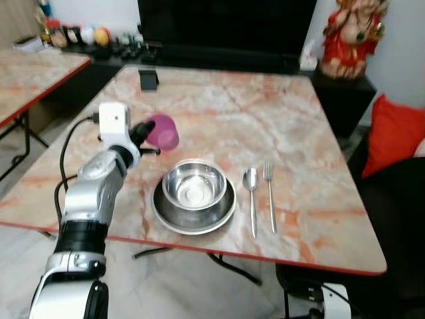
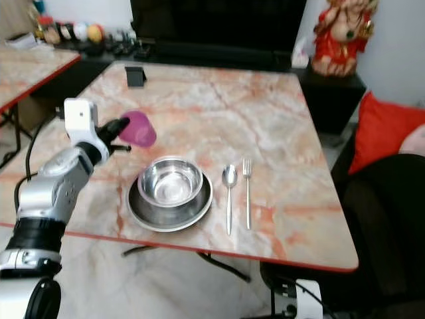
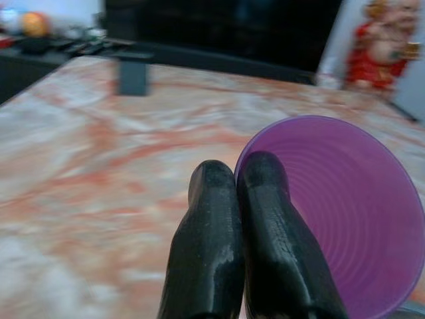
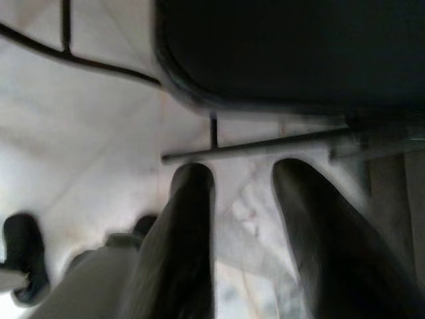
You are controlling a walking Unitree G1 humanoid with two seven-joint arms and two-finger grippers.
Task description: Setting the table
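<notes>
Marble table [image 1: 279,126]: plate [image 1: 166,214], spoon [image 1: 251,193], fork [image 1: 269,193].

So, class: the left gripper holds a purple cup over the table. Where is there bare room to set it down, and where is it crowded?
The left gripper holds the purple cup. Bare marble lies beyond the bowl, up to the small black block, and right of the fork. It is crowded around the plate, spoon and fork.

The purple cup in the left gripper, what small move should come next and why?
Probably lower the purple cup and turn it upright on the bare table behind and left of the bowl. The left gripper pinches its rim, one finger inside, holding it tilted above the marble. Bowl, plate, spoon and fork are already laid.
</notes>
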